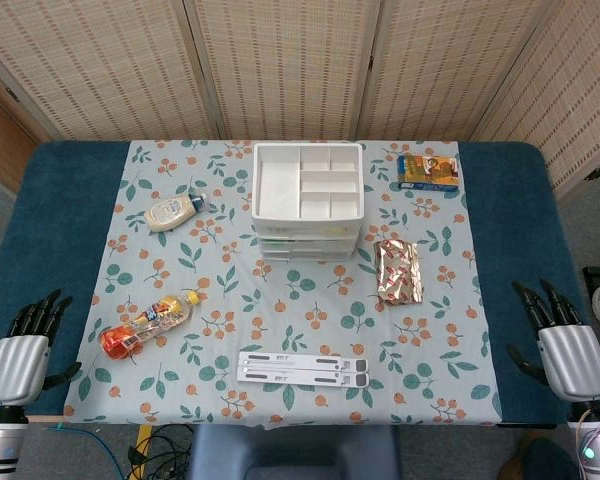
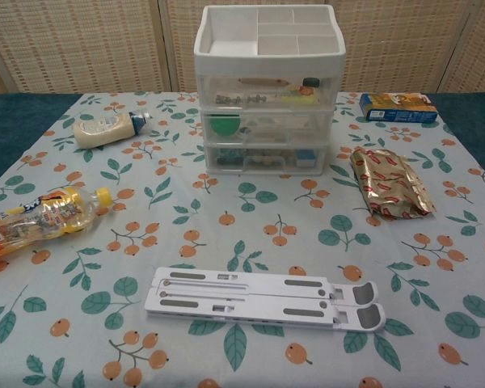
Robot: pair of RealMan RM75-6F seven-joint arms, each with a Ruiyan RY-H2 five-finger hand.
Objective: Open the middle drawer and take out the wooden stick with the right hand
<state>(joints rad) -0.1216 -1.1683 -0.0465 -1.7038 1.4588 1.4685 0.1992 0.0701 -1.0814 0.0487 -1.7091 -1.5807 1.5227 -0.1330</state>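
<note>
Drawers (image 2: 268,121) all closed, fronts facing near. Stick not clearly made out inside. Left hand (image 1: 22,352) and right hand (image 1: 565,345) held still in the air near the near corners, fingers spread, empty.

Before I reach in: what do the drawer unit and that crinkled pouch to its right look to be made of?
Drawer unit: looks like rigid plastic, an opaque white frame with see-through drawer fronts that show the contents inside. Pouch: apparently metallised foil or film, shiny gold and red, creased and catching light. Neither can be confirmed from sight alone.
</note>
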